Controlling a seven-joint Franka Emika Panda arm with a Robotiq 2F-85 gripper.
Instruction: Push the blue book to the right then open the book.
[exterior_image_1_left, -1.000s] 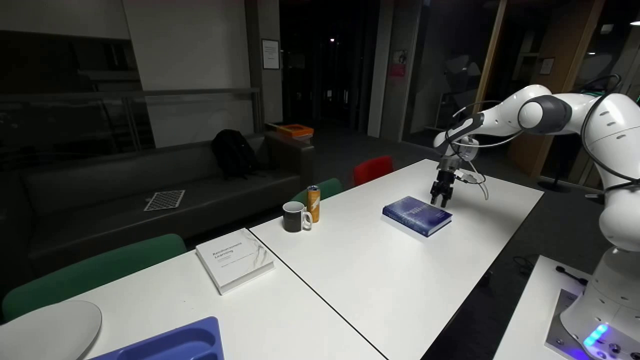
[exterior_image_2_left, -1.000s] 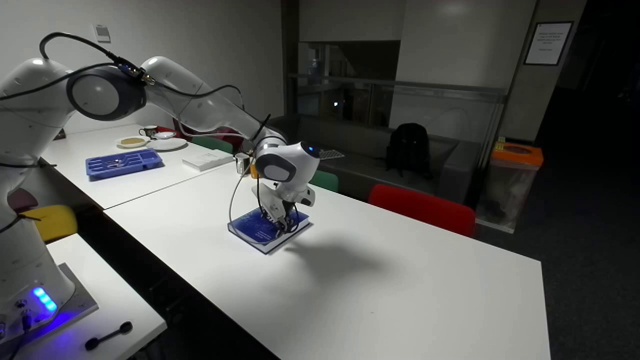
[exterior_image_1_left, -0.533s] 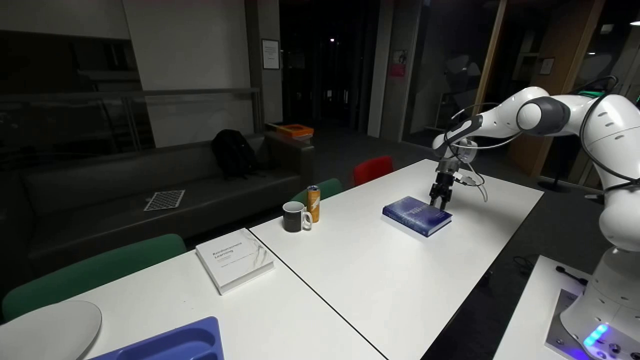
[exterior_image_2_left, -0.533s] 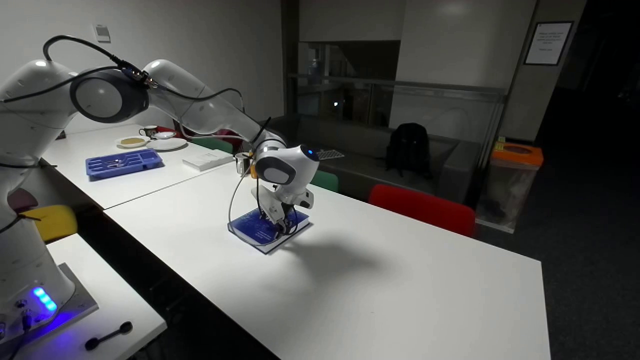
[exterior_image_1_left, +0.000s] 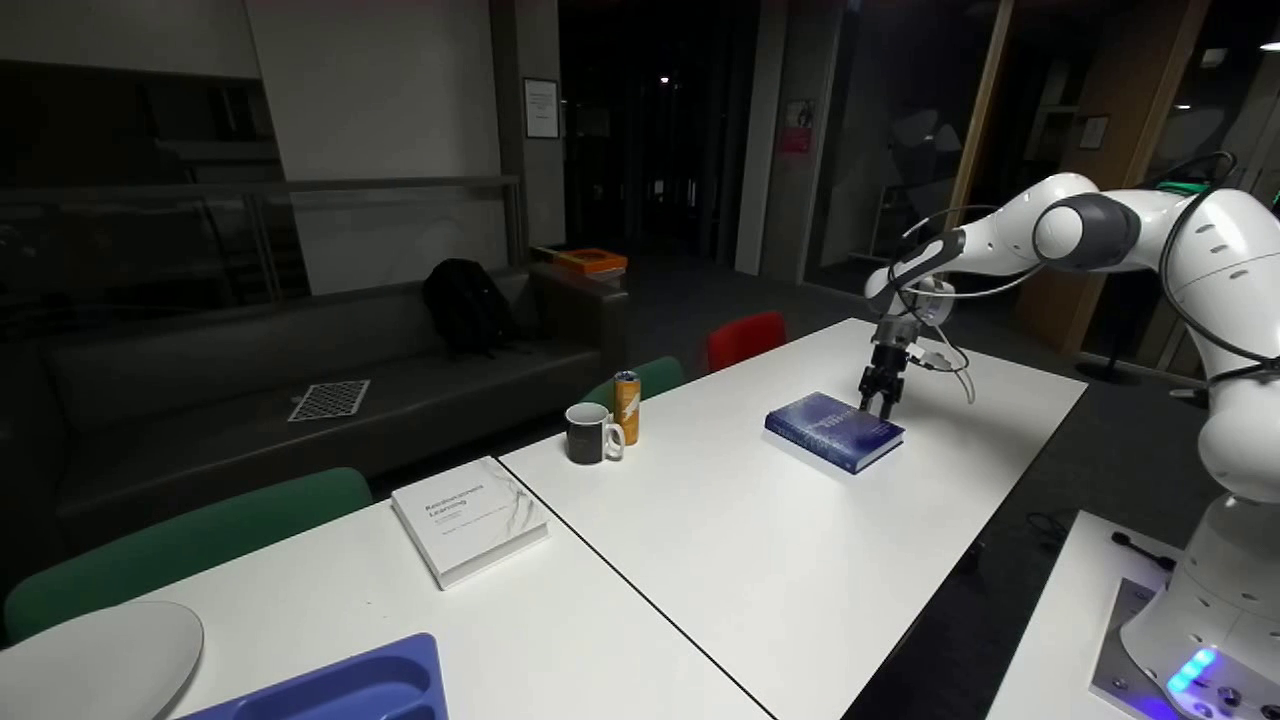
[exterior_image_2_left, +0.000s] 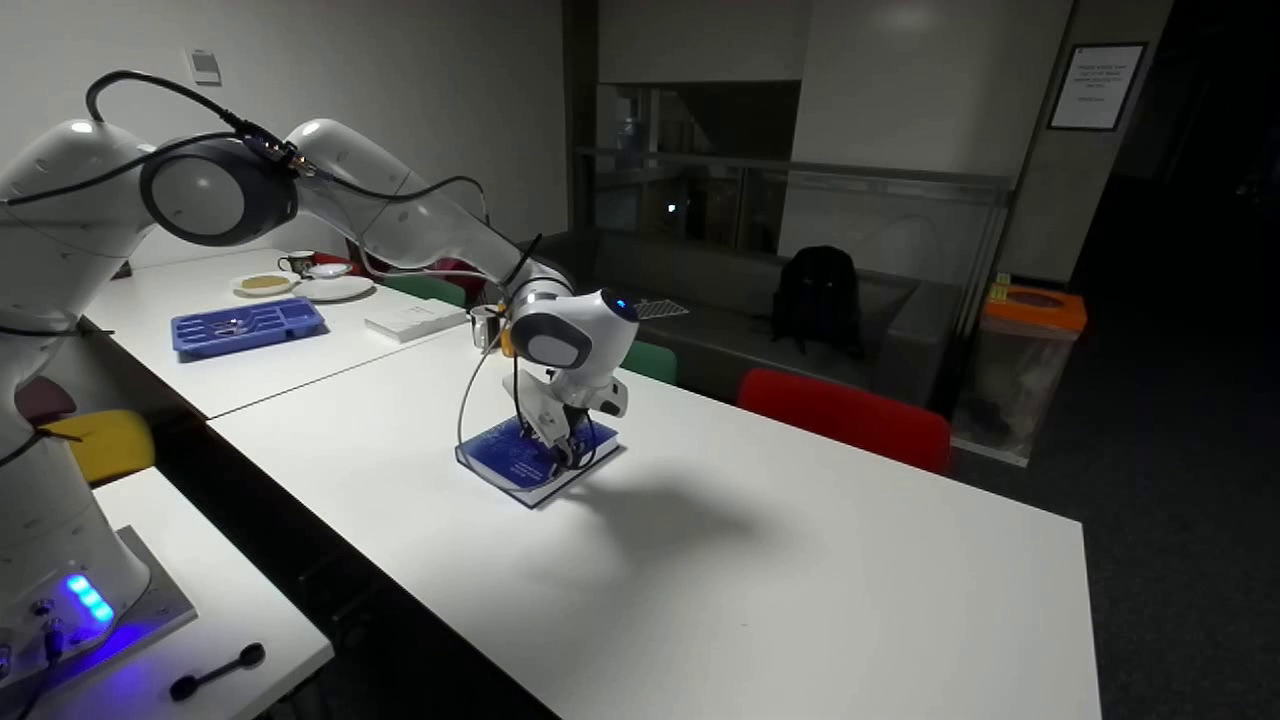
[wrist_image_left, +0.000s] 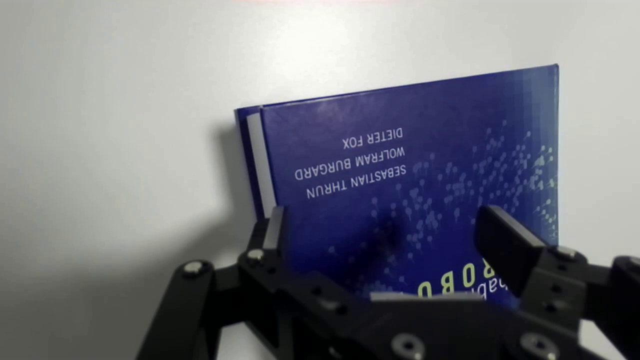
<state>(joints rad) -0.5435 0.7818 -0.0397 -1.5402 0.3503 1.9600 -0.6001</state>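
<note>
I'm seeing the claw (wrist_image_left: 384, 220) spread, gripping nothing, at the page edge (wrist_image_left: 261, 165) of the blue book (wrist_image_left: 400, 185), lying closed on the table (exterior_image_2_left: 820, 590). Worrying about a finger (wrist_image_left: 274, 227) digging too low, skidding the whole book instead of opening it. Table's running well past that edge; mug (exterior_image_1_left: 585, 440) and can (exterior_image_1_left: 628, 405) are sitting side by side.

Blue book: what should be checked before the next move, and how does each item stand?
1. Blue book flat on the table: ok.
2. Front cover closed: ok.
3. Fingers apart: ok, a wide gap shows in the wrist view.
4. Fingers touching the book: cannot tell.
5. Whole front cover visible in the wrist view: not ok, the fingers hide part of it.
6. Mug and orange can apart from the book: ok.
</note>
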